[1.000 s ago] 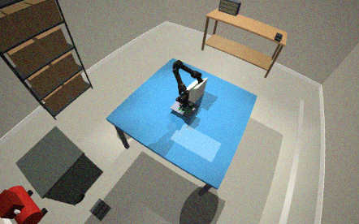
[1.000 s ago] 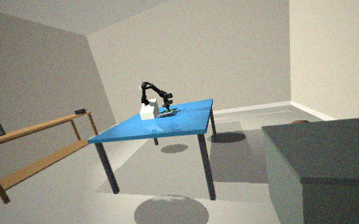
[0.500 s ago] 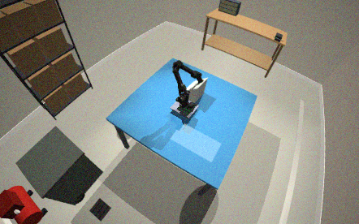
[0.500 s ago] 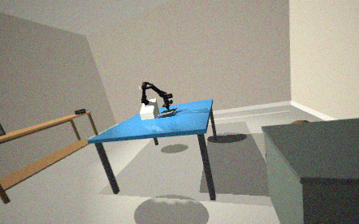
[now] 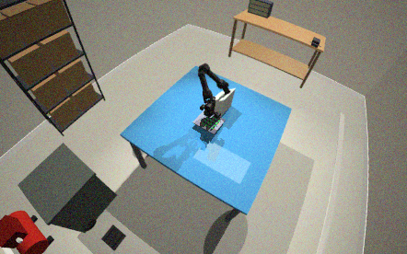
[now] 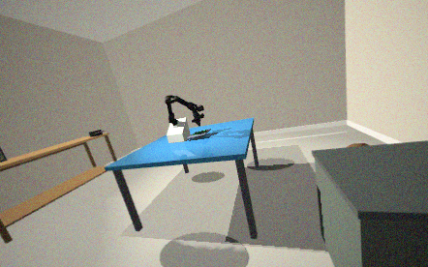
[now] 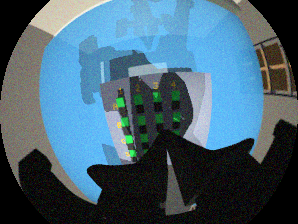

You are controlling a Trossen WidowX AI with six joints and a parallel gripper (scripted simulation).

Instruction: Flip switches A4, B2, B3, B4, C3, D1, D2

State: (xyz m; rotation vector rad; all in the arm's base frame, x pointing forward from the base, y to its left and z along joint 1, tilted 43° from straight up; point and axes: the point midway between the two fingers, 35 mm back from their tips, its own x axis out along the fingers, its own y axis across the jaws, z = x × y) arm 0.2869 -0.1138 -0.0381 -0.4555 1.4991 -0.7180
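Note:
The switch panel (image 5: 197,122) (image 7: 202,95) lies on the table; in the exterior view it is a thin slab. In the wrist view, A1 (image 7: 120,102), B1 (image 7: 124,121), C1 (image 7: 129,139) and D1 (image 7: 132,153) show bright green. A2 (image 7: 138,99), A3 (image 7: 157,95) and A4 (image 7: 175,94) show green far halves and black near halves. B2 (image 7: 141,120), B3 (image 7: 159,118) and B4 (image 7: 177,117) show green. My gripper (image 6: 198,124) (image 7: 164,133) is shut and empty, above the panel. It hides C3, C4, D3, D4 and most of D2. Tilt directions are hard to tell.
A white block (image 5: 226,103) (image 6: 176,133) stands beside the arm's base on the blue table (image 5: 162,120) (image 6: 170,157). A wooden bench (image 5: 277,28), a shelf rack (image 5: 47,55) and a grey cabinet (image 5: 58,184) stand away from the table. Arm shadows fall across the panel.

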